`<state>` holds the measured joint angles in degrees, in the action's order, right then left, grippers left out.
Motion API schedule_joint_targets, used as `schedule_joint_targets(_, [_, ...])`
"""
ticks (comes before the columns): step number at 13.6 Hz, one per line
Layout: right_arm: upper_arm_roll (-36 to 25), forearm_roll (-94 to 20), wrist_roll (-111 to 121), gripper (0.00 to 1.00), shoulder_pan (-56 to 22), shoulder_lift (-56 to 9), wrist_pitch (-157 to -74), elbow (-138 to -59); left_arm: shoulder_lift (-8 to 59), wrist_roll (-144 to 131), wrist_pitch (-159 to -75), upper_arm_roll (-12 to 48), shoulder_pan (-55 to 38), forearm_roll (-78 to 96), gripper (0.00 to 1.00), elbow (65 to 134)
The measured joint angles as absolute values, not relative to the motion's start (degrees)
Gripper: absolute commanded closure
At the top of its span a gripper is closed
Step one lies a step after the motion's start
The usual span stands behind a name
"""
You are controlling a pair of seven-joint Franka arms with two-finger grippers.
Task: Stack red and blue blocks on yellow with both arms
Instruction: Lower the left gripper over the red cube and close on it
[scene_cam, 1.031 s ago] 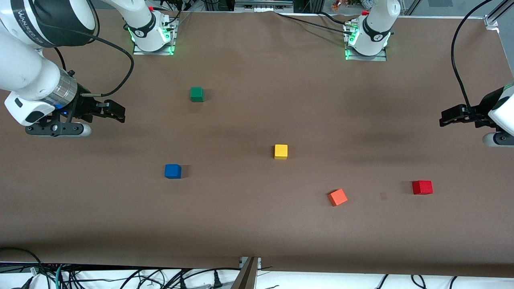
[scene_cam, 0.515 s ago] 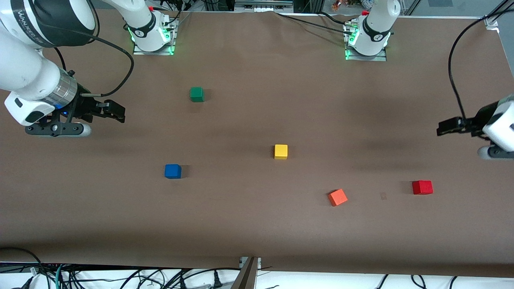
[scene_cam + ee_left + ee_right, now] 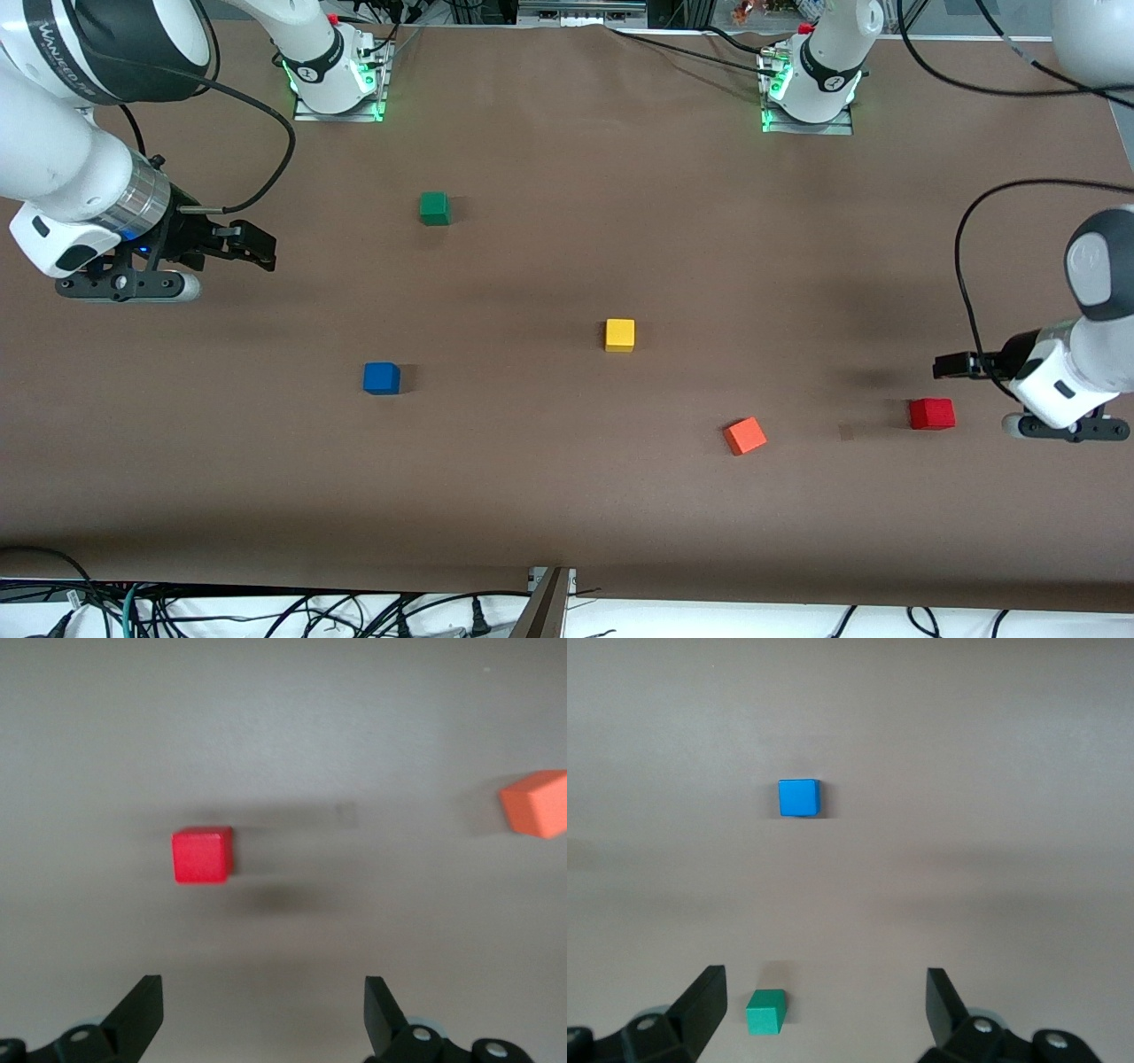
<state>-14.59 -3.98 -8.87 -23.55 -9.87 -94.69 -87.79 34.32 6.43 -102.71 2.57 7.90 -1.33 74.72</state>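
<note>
Two spare cubes on a brown table

The green cube (image 3: pixel 434 208) sits toward the right arm's end, near the bases. The orange cube (image 3: pixel 745 436) lies toward the left arm's end, nearer the front camera, turned askew. The table (image 3: pixel 567 496) is bare brown; cables (image 3: pixel 266 616) trail along its near edge.

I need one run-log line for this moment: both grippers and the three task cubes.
left gripper: open, nearing red cube | right gripper: open, waiting | blue cube, yellow cube: untouched

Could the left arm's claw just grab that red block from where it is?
Probably yes. The left claw hangs open high above and to one side of the red block, which sits alone on the table, with the orange block well apart.
</note>
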Motion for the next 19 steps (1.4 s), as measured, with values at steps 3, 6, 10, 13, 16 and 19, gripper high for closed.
schedule_joint_targets(3, [-14.6,-4.0,-8.9,0.01,-23.5,-9.9,-94.7,-87.8,39.1,11.5,-111.2,2.5,10.4,-1.3,0.00,74.8])
schedule_joint_targets(6, [-14.6,-4.0,-8.9,0.00,-23.5,-9.9,-94.7,-87.8,43.4,14.5,-117.7,2.5,11.6,-1.3,0.00,74.9])
schedule_joint_targets(10, [-14.6,-4.0,-8.9,0.00,-23.5,-9.9,-94.7,-87.8,47.4,15.0,-121.7,2.5,12.0,-1.3,0.00,75.2])
schedule_joint_targets(13, [-14.6,-4.0,-8.9,0.00,-23.5,-9.9,-94.7,-87.8,48.4,15.1,-121.8,2.5,12.5,-1.3,0.00,76.0])
schedule_joint_targets(16, [-14.6,-4.0,-8.9,0.01,-23.5,-9.9,-94.7,-87.8,48.5,15.2,-121.9,2.5,12.9,-1.3,0.00,77.4])
schedule_joint_targets(19, [-14.6,-4.0,-8.7,0.01,-23.5,-9.9,-94.7,-87.8,48.6,15.2,-121.9,2.5,13.6,-1.3,0.51,78.3])
